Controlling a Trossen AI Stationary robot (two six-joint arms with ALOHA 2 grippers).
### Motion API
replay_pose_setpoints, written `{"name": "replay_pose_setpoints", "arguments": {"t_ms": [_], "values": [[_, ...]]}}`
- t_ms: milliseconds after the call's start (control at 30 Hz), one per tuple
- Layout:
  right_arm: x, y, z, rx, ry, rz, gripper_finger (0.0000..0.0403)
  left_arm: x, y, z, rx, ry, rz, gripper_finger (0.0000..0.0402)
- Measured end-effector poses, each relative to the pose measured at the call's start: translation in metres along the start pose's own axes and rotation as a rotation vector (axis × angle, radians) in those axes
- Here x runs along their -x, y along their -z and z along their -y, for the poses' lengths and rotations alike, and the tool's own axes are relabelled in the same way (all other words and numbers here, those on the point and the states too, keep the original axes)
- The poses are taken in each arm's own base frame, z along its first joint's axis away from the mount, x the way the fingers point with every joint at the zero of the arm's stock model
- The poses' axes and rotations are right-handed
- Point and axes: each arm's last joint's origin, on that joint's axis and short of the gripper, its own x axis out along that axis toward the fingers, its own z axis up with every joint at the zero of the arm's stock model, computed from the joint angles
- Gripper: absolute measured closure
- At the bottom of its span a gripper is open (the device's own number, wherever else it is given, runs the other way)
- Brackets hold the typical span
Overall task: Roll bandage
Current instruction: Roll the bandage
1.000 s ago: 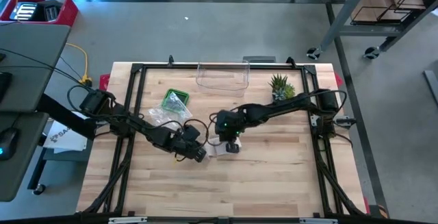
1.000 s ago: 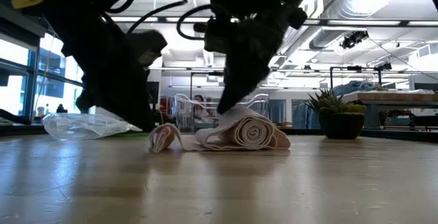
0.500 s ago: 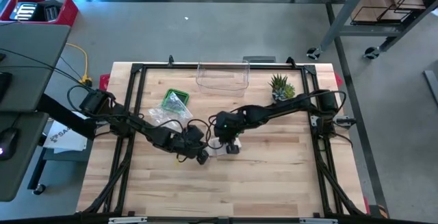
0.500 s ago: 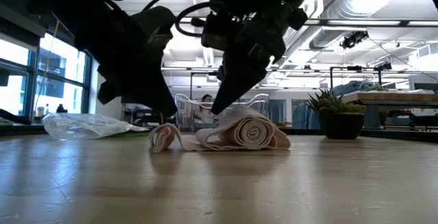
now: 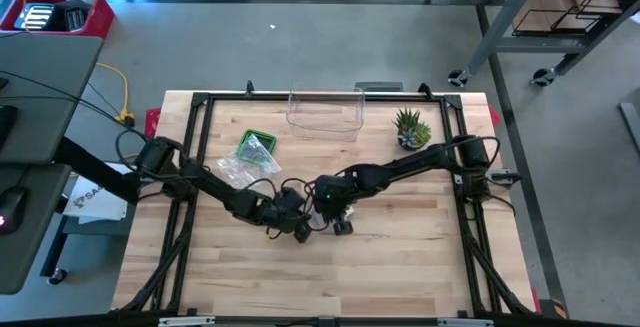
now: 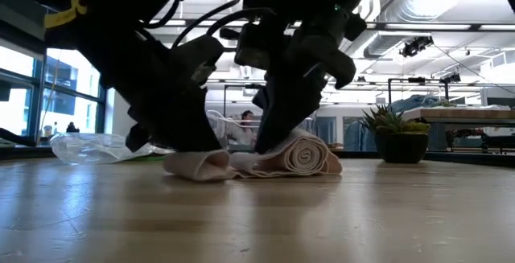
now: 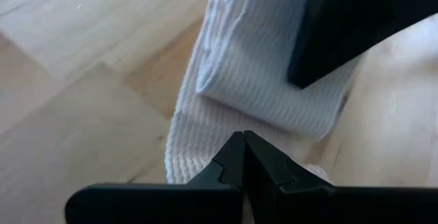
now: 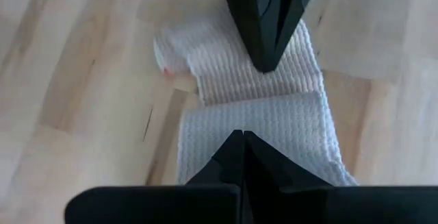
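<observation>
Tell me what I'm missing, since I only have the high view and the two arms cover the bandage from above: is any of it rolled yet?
Observer: Yes. In the low view the bandage shows a rolled spiral end on the table, with a loose folded tail toward the left arm.
Operator: Are the grippers open?
Observer: No. The left gripper has its fingers shut, tip right over the ribbed fabric.
Operator: And the right one?
Observer: The right gripper is shut too, pointing down onto the flat strip, facing the other gripper's tip across the bandage.
Operator: Anything near the work?
Observer: The low view shows a potted plant standing apart, farther back.
</observation>
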Motion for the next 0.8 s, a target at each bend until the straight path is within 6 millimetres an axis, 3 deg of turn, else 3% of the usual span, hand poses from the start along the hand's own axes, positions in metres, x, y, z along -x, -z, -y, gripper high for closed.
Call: {"name": "replay_pose_setpoints", "arguments": {"t_ms": [400,800], "values": [[0.004,0.012,0.011,-0.043,0.077,-0.118,0.0403,0.015,0.002,-0.010,-0.241,-0.053,-0.183,0.0402],[0.004,0.011,0.011,-0.179,0.084,-0.106,0.0403,0.028,0.001,-0.018,-0.427,-0.096,-0.269,0.0401]]}}
